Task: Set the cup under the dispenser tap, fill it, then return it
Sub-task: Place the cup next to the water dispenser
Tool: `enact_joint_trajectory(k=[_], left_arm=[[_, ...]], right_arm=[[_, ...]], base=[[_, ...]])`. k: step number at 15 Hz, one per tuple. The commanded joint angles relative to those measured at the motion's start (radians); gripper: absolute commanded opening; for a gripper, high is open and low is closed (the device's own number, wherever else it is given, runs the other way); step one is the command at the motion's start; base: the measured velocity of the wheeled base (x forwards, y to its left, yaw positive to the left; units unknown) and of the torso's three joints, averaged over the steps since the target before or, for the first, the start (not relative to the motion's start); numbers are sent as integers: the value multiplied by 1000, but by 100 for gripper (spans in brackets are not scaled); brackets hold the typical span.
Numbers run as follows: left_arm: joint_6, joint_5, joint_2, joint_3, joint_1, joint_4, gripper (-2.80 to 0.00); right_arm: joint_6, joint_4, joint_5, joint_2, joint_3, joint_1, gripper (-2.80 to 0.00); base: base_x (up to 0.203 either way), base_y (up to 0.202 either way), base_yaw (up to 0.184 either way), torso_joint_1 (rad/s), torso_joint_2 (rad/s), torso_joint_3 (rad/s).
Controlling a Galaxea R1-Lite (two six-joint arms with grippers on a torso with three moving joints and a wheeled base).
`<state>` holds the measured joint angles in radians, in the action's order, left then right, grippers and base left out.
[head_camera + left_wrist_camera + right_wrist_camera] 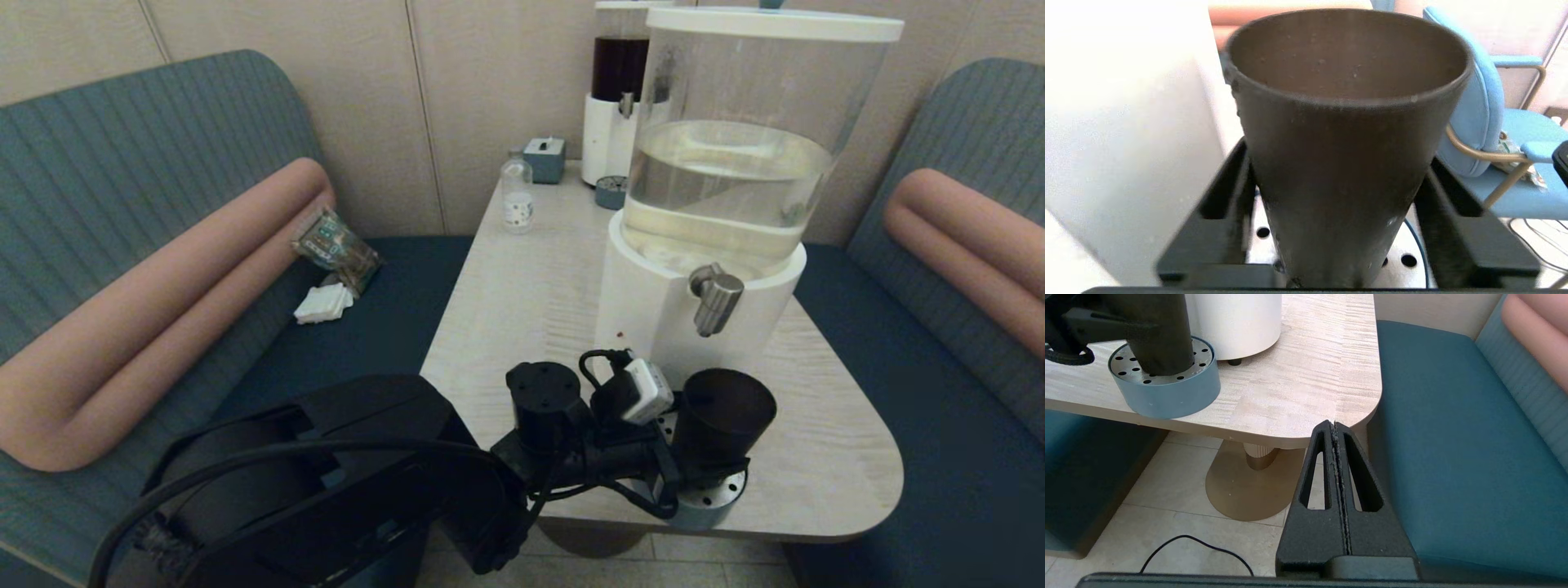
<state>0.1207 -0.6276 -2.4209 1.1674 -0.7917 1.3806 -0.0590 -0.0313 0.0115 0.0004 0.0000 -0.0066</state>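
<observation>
The dark tapered cup [722, 416] stands on a round perforated drip tray [722, 500] at the table's near edge. It is just below and in front of the steel dispenser tap [717, 298] of the big white-based dispenser [653, 310] with pale liquid. My left gripper [709, 467] reaches in from the left and is shut on the cup [1347, 163], one finger pressed on each side of its lower wall. In the right wrist view the cup [1159, 335] rests on the tray [1167, 392]. My right gripper [1335, 426] is shut and empty, low beside the table's near right corner.
At the back of the table [522, 286] stand a dark-liquid dispenser [620, 82], a clear bottle [517, 196], a small blue box [544, 158] and a second small tray [611, 192]. A snack packet [335, 245] and napkins [324, 302] lie on the left bench.
</observation>
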Motion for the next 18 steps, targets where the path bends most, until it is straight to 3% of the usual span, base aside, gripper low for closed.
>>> enact_joint_trajectory(k=[1, 6, 11, 15, 18], left_arm=[[0, -3, 0, 5, 0, 9, -280], [-2, -3, 42, -46, 1, 18, -280], [-16, 21, 200, -241, 34, 34, -280], [-24, 19, 319, -398, 173, 48, -280], [-30, 14, 344, -421, 309, 64, -280]], right_arm=[[-1, -1, 1, 1, 11, -1, -280], [-1, -1, 1, 1, 12, 0, -280], [-1, -1, 1, 1, 11, -1, -280], [-1, -1, 1, 1, 12, 0, -280], [-1, -1, 0, 1, 11, 0, -280]], base=[[0, 0, 0, 0, 0, 0], [0, 0, 0, 0, 0, 0], [0, 0, 0, 0, 0, 0], [0, 0, 0, 0, 0, 0], [0, 0, 0, 0, 0, 0]])
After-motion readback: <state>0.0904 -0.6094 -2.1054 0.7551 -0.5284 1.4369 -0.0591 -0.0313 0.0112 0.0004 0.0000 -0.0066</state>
